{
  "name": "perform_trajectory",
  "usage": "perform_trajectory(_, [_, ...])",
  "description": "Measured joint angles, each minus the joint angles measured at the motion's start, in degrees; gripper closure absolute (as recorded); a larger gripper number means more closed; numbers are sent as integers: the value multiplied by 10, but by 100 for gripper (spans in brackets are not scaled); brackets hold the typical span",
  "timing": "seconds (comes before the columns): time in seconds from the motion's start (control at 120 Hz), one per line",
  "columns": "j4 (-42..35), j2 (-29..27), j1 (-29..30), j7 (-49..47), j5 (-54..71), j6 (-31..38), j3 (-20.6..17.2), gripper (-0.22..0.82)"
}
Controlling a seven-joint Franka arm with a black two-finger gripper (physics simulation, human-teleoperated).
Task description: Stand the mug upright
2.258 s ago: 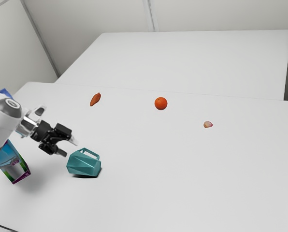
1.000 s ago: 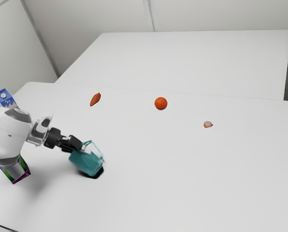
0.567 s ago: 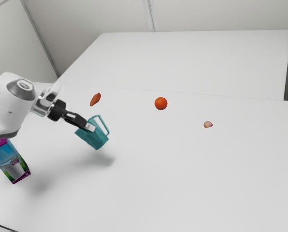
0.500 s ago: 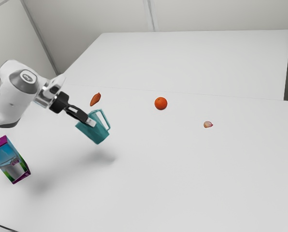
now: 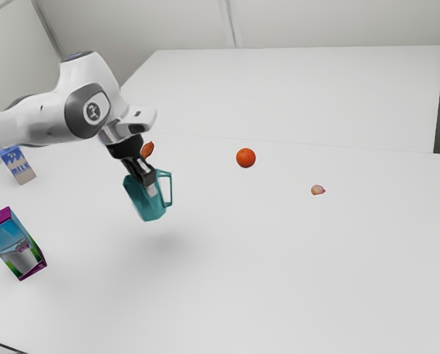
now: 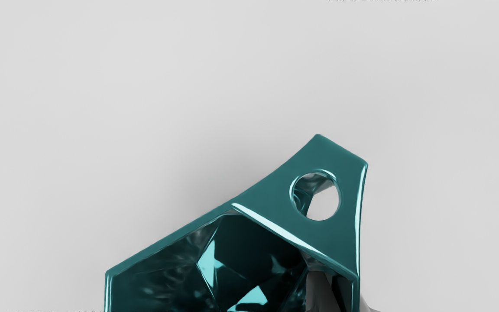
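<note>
The teal mug (image 5: 142, 202) hangs in the air above the table, its shadow on the surface below. It leans slightly, mouth up, with its handle toward the exterior view's right. My gripper (image 5: 150, 187) reaches down to its rim and is shut on the mug's wall. In the wrist view I look into the open mouth of the mug (image 6: 325, 154). There my gripper (image 6: 345, 299) has one finger inside the mug near the handle and the other partly showing outside the wall.
An orange (image 5: 246, 158) and a small pinkish bulb (image 5: 318, 189) lie toward the exterior view's right. Behind the gripper is a reddish-brown sweet potato (image 5: 147, 150). A purple-topped carton (image 5: 15, 245) and a blue milk carton (image 5: 18, 166) stand at the exterior view's left.
From lying on its side on the table, the mug has been gripped, lifted and turned closer to upright. My arm has risen and my hand now points more steeply down.
</note>
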Motion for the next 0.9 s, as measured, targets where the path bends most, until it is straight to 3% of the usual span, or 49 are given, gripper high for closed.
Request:
perform_trajectory(0.417, [-58,9,-37,-185,82,95,5,79])
perform_trajectory(0.9, [-130,24,-55,-306,86,235,4,79])
